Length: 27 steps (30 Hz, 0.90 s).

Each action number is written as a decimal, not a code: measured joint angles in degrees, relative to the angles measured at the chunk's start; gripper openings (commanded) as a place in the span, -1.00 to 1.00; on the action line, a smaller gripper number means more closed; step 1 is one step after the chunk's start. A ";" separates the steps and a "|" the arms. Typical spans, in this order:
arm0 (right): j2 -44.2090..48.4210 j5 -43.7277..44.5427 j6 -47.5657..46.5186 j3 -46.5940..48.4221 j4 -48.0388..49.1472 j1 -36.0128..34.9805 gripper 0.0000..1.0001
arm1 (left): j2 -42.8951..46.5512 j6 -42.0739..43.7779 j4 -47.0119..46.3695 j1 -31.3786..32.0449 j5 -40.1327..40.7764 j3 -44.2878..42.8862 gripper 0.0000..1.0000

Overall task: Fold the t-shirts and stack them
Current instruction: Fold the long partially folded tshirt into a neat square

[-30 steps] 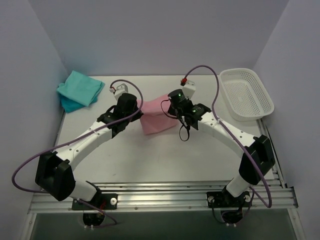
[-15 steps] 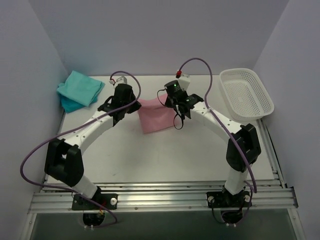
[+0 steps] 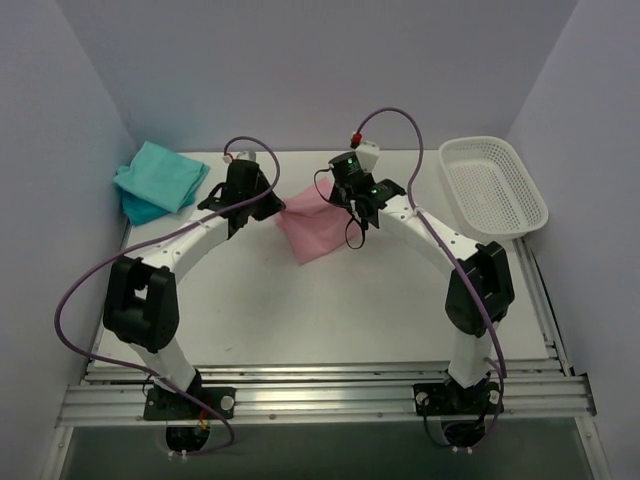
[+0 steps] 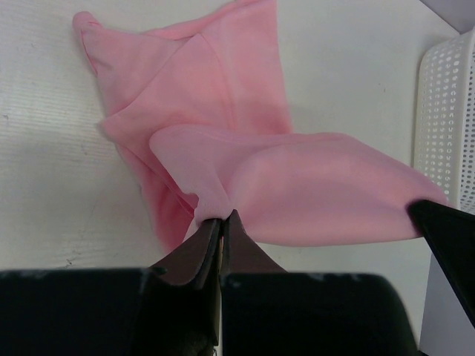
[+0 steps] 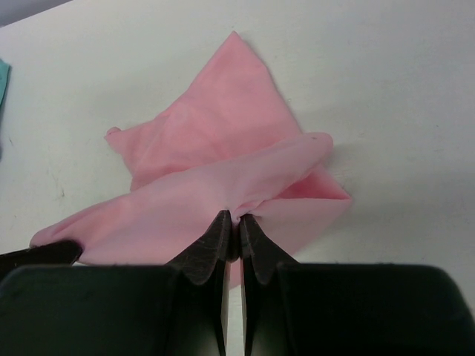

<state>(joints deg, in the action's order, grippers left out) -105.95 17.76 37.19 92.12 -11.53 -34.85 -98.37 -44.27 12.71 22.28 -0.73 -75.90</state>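
On the white table (image 3: 330, 310), one pink t-shirt (image 3: 315, 228) is held near the middle. An edge is pinched tight at opposite ends by the left jaws and the right jaws, seemingly so a fold can be carried over. What appear to be two teal and blue t-shirts (image 3: 158, 178) are piled far left, and one basket (image 3: 482, 141) is set far right.

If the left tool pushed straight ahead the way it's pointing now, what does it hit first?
The pink t-shirt it is pinching: the left tool faces the bunched cloth lying on the table. Depth is unclear, so table contact may follow quickly.
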 measured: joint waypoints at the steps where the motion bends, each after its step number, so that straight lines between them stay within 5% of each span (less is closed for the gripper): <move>1: 0.04 0.00 -0.02 -0.13 0.07 0.00 -1.00 | 0.00 0.00 0.02 0.00 -0.33 0.00 -0.95; 19: 20.48 -0.24 0.72 -16.00 -0.33 -0.04 -1.00 | 17.73 -4.63 4.66 7.67 0.02 5.70 -0.93; 27: 14.32 -0.26 0.07 -11.26 -0.70 0.07 -1.00 | 15.74 -5.68 5.73 6.56 0.22 4.92 -0.88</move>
<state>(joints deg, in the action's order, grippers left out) -91.64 17.50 37.26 80.86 -12.23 -34.79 -82.63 -49.95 18.44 28.84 -0.51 -70.98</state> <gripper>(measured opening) 0.021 0.059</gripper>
